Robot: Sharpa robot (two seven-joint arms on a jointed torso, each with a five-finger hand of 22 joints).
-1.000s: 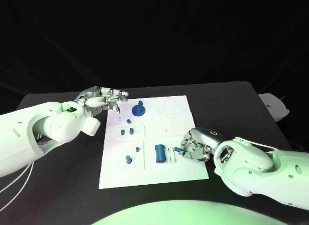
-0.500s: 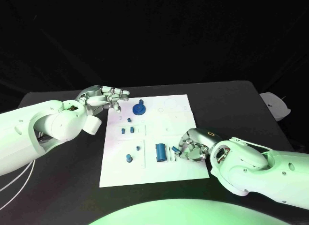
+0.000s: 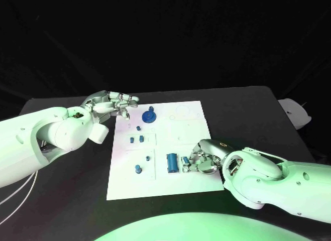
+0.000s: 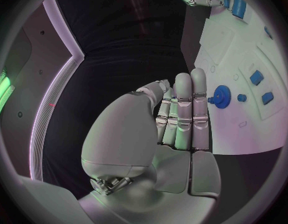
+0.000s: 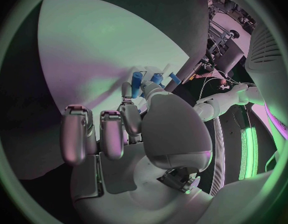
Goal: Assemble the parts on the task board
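Placement looks like the step in hand: the right hand point(image 3: 203, 159), low and right of centre in the head view, has its fingers point(image 3: 193, 161) closed round a small blue peg point(image 3: 186, 161) right of the middle of the white board point(image 3: 194, 181). The peg sits just beside a larger blue cylinder point(image 3: 171, 162) that lies on the board in the lower middle of the frame. Whether the peg already touches the board, I cannot tell; the right wrist view shows blue pieces point(image 5: 139, 79) just past the fingertips but not the contact.

The left hand point(image 3: 111, 105) waits at the upper left corner of the board, fingers curled together and holding nothing, near a blue round knob point(image 3: 149, 119). More small blue parts point(image 3: 136, 139) lie down the left side of the board.

My guess at the next move: the right hand must line the peg up with its slot beside the cylinder and press it straight down, without nudging the cylinder
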